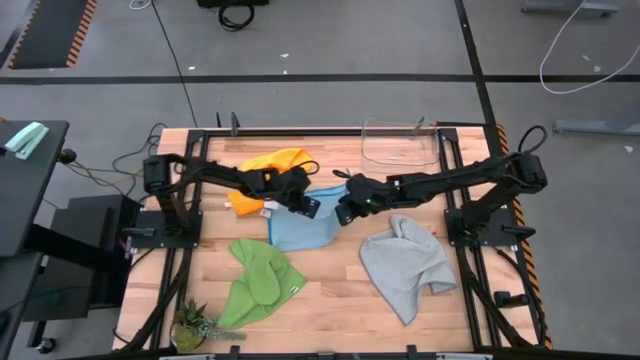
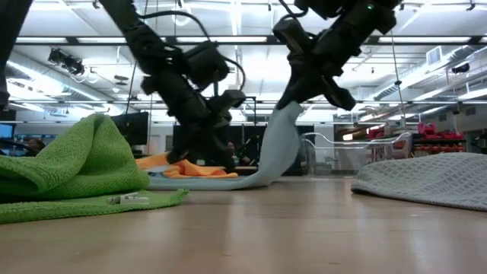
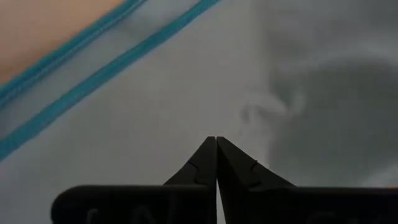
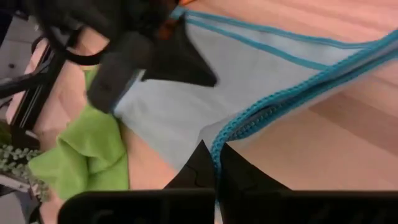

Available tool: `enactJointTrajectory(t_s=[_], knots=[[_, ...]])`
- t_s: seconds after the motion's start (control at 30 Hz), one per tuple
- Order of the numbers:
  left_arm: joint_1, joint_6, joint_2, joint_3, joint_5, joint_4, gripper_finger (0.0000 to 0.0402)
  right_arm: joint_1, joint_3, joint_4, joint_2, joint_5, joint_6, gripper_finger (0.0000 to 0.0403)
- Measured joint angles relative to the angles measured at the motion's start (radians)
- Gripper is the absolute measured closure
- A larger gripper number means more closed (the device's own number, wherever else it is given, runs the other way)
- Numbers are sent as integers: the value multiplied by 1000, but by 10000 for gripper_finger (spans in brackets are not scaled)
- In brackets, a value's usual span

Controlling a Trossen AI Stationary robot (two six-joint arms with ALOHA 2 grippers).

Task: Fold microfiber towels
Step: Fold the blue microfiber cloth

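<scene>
Light blue towel (image 1: 302, 228) at table (image 1: 330, 300) centre, edge lifted in pinched-closed right gripper (image 1: 343, 212); left gripper (image 1: 308, 206) closed, moving just above its far side beside yellow-orange towel (image 1: 268, 168).

I can't read any text, brand, number or sign from here. The green towel (image 2: 76, 164) has a small tag (image 2: 128, 199) at its edge, but whatever is printed on it is too small to make out.
</scene>
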Motion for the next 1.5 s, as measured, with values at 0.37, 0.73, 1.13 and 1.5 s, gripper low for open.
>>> enactJointTrajectory(t_s=[0.37, 0.73, 1.13, 1.5], knots=[[8, 111, 173, 223, 14, -199, 387, 69, 76, -9, 95, -28, -36, 402], [8, 89, 203, 264, 17, -180, 390, 109, 62, -162, 38, 41, -23, 402], [-4, 154, 286, 409, 62, -204, 381, 123, 63, -203, 38, 42, -7, 402], [42, 328, 48, 409, -15, -503, 393, 106, 63, -194, 38, 42, -34, 402]])
